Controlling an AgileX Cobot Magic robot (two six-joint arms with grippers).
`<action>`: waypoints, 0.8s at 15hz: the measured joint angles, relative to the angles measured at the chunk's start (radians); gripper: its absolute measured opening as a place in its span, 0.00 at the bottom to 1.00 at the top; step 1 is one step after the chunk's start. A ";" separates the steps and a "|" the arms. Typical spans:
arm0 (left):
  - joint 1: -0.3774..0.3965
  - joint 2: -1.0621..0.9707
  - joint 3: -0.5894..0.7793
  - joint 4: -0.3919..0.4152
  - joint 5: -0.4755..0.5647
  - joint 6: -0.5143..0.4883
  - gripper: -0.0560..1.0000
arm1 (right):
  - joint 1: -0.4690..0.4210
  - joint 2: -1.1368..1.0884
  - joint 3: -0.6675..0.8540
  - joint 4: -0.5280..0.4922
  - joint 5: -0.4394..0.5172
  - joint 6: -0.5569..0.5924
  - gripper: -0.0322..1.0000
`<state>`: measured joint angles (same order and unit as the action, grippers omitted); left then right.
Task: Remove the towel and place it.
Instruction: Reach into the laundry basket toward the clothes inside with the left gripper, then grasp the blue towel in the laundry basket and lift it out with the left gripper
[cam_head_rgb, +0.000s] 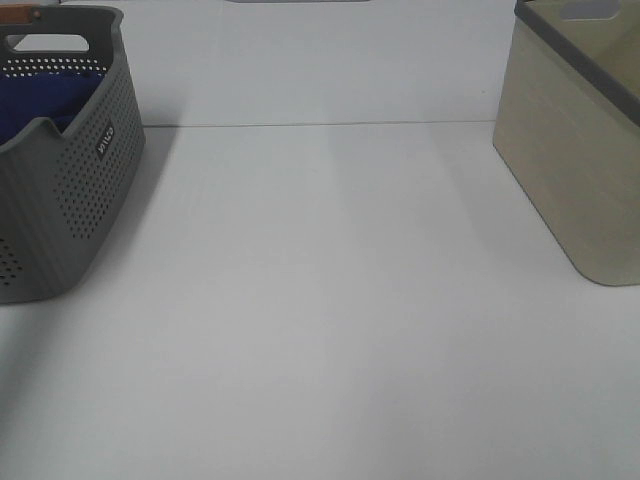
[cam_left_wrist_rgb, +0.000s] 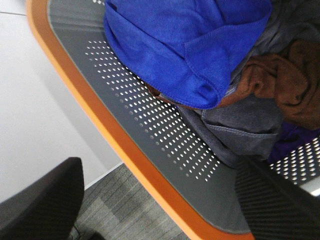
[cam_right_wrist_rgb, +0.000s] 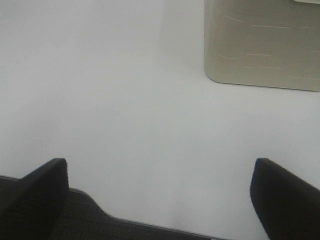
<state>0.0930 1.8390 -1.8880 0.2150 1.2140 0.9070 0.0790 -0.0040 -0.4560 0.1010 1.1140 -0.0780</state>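
Prob. step 1, the reach: towel (cam_left_wrist_rgb: 185, 45) lies on other cloths in the grey basket (cam_head_rgb: 80, 200) at the table (cam_head_rgb: 320, 300) left edge. Left claw (cam_left_wrist_rgb: 160, 170) hangs over it, spread, holding nothing. Right claw (cam_right_wrist_rgb: 160, 165) spread too. Next: go down & pinch the blue fold.

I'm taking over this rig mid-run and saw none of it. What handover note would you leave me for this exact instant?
Left gripper: open, empty, hovering over the grey perforated plastic basket with the orange rim.
Right gripper: open, empty, above the white table, with the beige rectangular basket ahead of it.
Royal-blue terry towel: bunched in the grey basket, lying over a brown cloth and a dark grey cloth.
Done: nothing yet; the towel is not gripped.
Left: grasp the towel, lift it out and place it.
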 joint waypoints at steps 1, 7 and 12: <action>0.000 0.076 -0.028 0.010 0.000 0.039 0.79 | 0.000 0.000 0.000 0.000 0.000 0.000 0.95; 0.000 0.369 -0.099 0.012 -0.053 0.248 0.78 | 0.000 0.000 0.000 0.000 0.000 0.000 0.95; 0.000 0.456 -0.107 0.009 -0.173 0.316 0.78 | 0.000 0.000 0.000 0.000 0.000 0.000 0.95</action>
<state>0.0930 2.2950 -1.9950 0.2240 1.0410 1.2230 0.0790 -0.0040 -0.4560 0.1010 1.1140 -0.0780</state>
